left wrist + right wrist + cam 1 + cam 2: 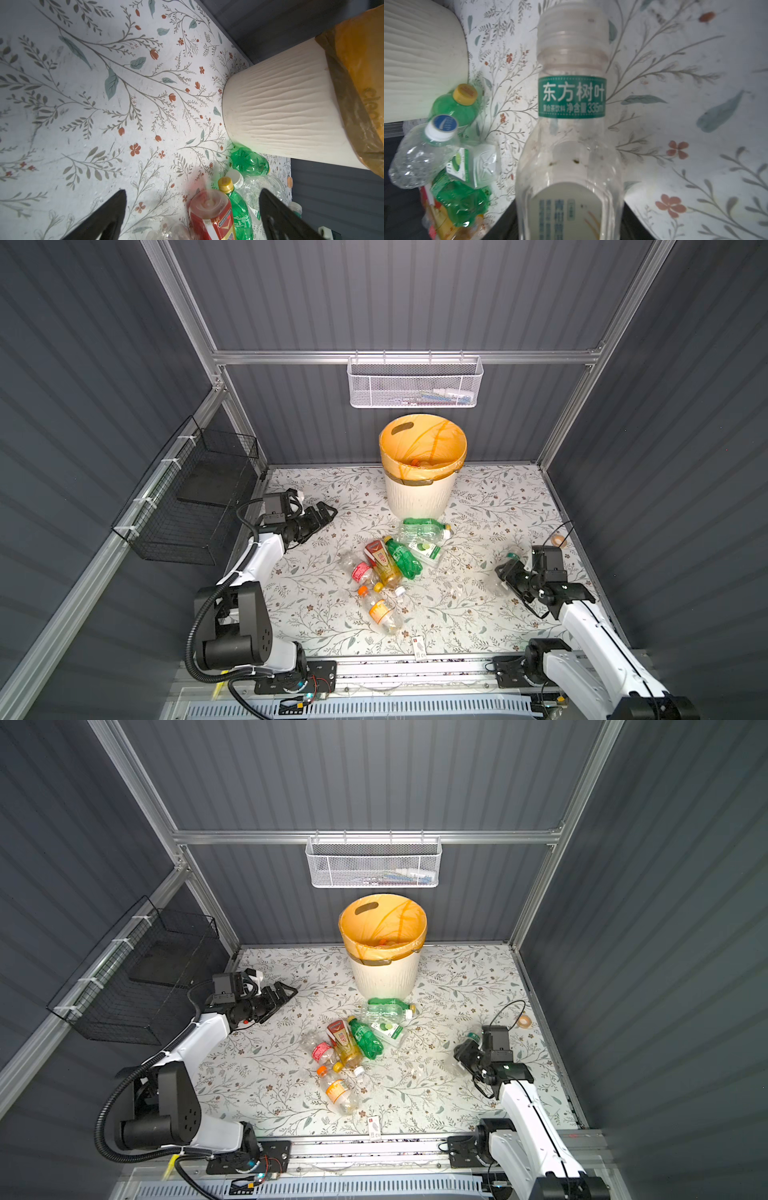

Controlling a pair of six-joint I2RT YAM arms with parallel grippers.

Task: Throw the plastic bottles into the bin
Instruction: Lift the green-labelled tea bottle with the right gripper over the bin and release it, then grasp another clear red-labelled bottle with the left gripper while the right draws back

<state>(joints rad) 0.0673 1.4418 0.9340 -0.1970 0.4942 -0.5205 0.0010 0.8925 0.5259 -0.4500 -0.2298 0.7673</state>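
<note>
Several plastic bottles [401,558] lie heaped in the middle of the flowered table [490,506] in both top views, green, clear and amber ones piled against each other. The farthest green one is just beside the foot of the bin [417,497]. That bin stands upright at the back of the table, with its orange bag [453,435] folded over the rim. At the near end of the heap an orange-capped bottle [380,610] lies on its side, and a small white card [419,648] sits by the front edge. The left pincer [327,512] hangs low over the table, left of the bin, spread wide with nothing in it. Over on the right, well apart from the heap, the right pincer [508,572] pinches a clear bottle [513,556] that has a green neck band. A white mesh basket [415,383] hangs on the back rail and a black wire basket [195,506] on the left wall.

From the left wrist, the two black fingers [108,216] stand far apart and grip nothing. Past them I can see a red-labelled bottle [212,218], a yellow-capped green bottle [239,207] beside it, and the ribbed wall of the bin.

From the right wrist, the clear bottle fills the middle of the picture, its green band and ridged neck in plain sight. Its lower body sits squeezed between the dark jaws on either side. The heap and a corner of the bin show beyond it, over the flowered table.
</note>
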